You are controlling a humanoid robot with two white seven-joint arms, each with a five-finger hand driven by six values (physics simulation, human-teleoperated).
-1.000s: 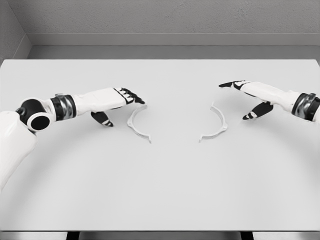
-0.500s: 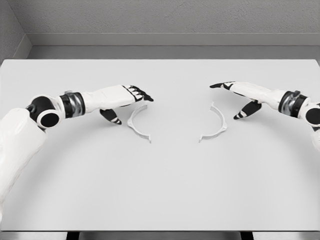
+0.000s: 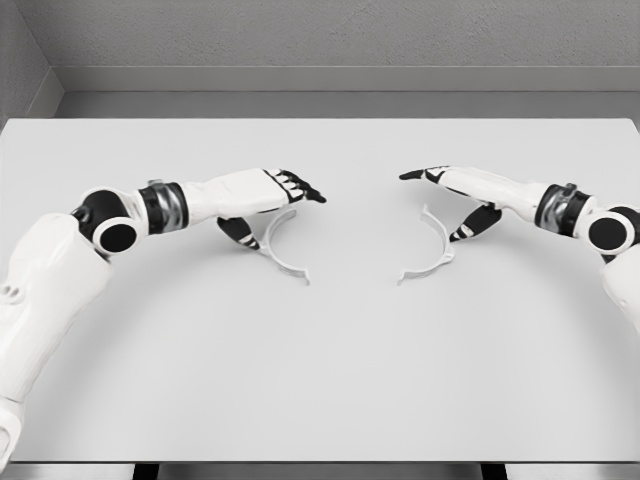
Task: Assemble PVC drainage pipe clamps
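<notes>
Two white clamp halves lie flat on the surface [image 3: 320,380], well apart. The left hand [image 3: 268,192] hovers over the upper end of the left clamp half [image 3: 281,250], fingers [image 3: 305,188] outstretched (thumb hanging beside the arc). The right hand [image 3: 455,190] sits likewise over the right clamp half [image 3: 432,250], fingers extended, gripping nothing.

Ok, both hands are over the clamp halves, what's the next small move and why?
Probably move both hands inward, fingers still outstretched, to push the halves toward each other. The left hand hangs open over the left clamp half, the right hand open over the right clamp half. Neither half is gripped, and they lie apart on the table.
</notes>
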